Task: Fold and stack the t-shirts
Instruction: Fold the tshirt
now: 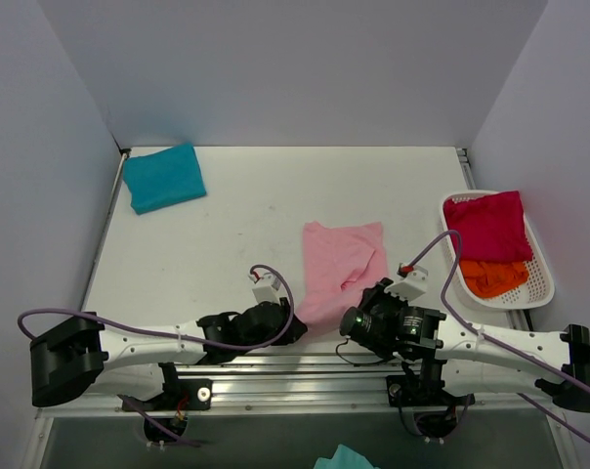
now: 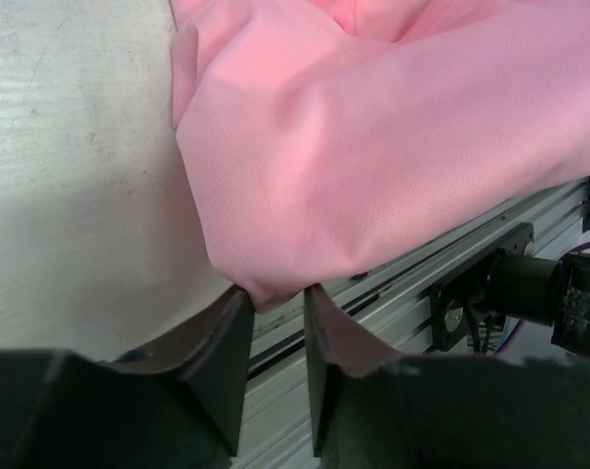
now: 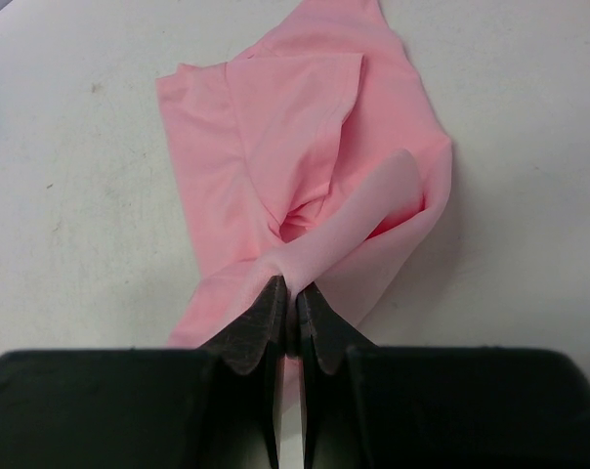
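Observation:
The light pink t-shirt (image 1: pixel 342 264) lies crumpled at the near middle of the table. My right gripper (image 3: pixel 295 285) is shut on a raised fold of the pink t-shirt (image 3: pixel 305 166) at its near edge. My left gripper (image 2: pixel 275 298) holds the near left corner of the pink t-shirt (image 2: pixel 373 147) between its fingertips, by the table's front rail. In the top view the left gripper (image 1: pixel 293 327) and the right gripper (image 1: pixel 358 311) sit close together. The teal-blue t-shirt (image 1: pixel 163 177) lies folded at the back left. The magenta-red t-shirt (image 1: pixel 487 225) and the orange t-shirt (image 1: pixel 493 277) are in a basket.
A white slatted basket (image 1: pixel 541 264) stands at the right edge of the table. An aluminium rail (image 1: pixel 305 366) runs along the front edge. White walls close in the back and sides. A bit of teal cloth (image 1: pixel 344 457) shows below the table front.

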You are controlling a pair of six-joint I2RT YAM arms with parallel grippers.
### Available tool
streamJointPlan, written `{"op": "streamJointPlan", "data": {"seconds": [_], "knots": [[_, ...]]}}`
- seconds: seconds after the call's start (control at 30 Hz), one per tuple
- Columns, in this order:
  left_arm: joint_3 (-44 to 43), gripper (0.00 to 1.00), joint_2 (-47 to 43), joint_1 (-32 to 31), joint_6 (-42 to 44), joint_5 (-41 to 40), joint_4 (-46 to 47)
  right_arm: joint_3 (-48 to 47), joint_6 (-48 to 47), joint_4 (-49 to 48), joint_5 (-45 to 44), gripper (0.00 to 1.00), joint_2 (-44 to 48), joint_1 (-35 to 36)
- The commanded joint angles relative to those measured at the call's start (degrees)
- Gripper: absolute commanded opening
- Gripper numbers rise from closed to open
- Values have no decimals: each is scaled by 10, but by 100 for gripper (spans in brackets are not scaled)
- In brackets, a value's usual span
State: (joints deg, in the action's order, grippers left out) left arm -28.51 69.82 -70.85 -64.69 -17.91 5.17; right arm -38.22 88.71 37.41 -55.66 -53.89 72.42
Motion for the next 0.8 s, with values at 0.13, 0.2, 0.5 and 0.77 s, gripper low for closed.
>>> {"op": "streamJointPlan", "data": {"seconds": [0.13, 0.2, 0.5, 0.77], "knots": [[-23, 18, 11, -3, 4, -31, 16, 6, 16, 17, -22, 0, 12, 1], [-29, 15, 8, -3, 5, -38, 2, 7, 17, 20, -21, 0, 14, 2], [-88, 2, -77, -3, 38, -87, -159, 22, 19, 14, 1, 0, 41, 9], [-149, 2, -97, 18, 98, -101, -209, 17, 27, 25, -15, 0, 41, 11]]}}
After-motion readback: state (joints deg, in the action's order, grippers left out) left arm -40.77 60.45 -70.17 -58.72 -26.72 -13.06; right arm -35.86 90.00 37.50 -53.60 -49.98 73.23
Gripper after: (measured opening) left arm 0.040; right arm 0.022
